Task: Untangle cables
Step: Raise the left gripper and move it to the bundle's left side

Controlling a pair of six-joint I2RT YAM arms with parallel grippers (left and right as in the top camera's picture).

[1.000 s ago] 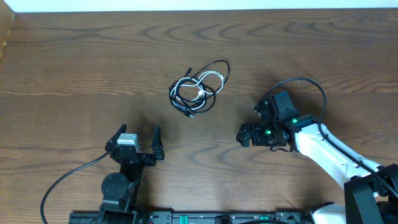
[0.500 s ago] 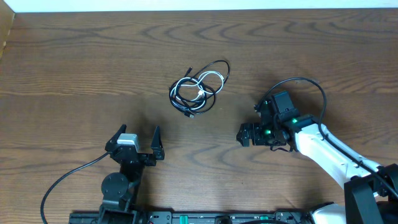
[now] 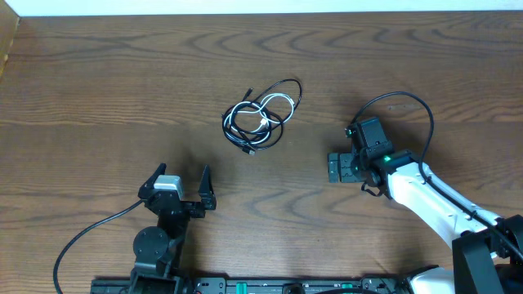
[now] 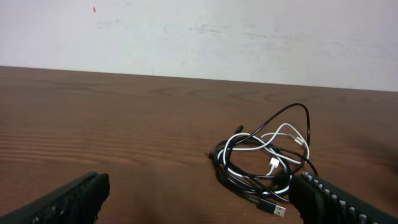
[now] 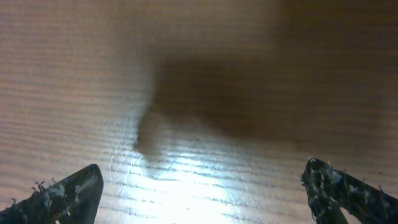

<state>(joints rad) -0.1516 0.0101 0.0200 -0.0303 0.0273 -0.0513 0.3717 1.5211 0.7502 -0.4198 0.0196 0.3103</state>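
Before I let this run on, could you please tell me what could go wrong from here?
The white cable loops through the black cables, so a one-arm pull may drag the whole bundle or tighten it. The right gripper sees only table, so its approach could miss.

One white cable (image 4: 287,129), seemingly two black cables (image 4: 249,183), two robot arms (image 3: 159,220) (image 3: 417,192), one table (image 3: 98,98)

We see our black round-jointed left arm (image 3: 154,242) carrying a small white-grey block (image 3: 167,184), two pointed black fingers (image 3: 207,184) and a thin trailing black wire (image 3: 105,219). Our smooth white-shelled right arm (image 3: 425,196) bears a black wrist block (image 3: 369,143) flecked with green light, and a looping black wire (image 3: 406,93). Close up, the finger pads (image 4: 68,199) are black and ridged.
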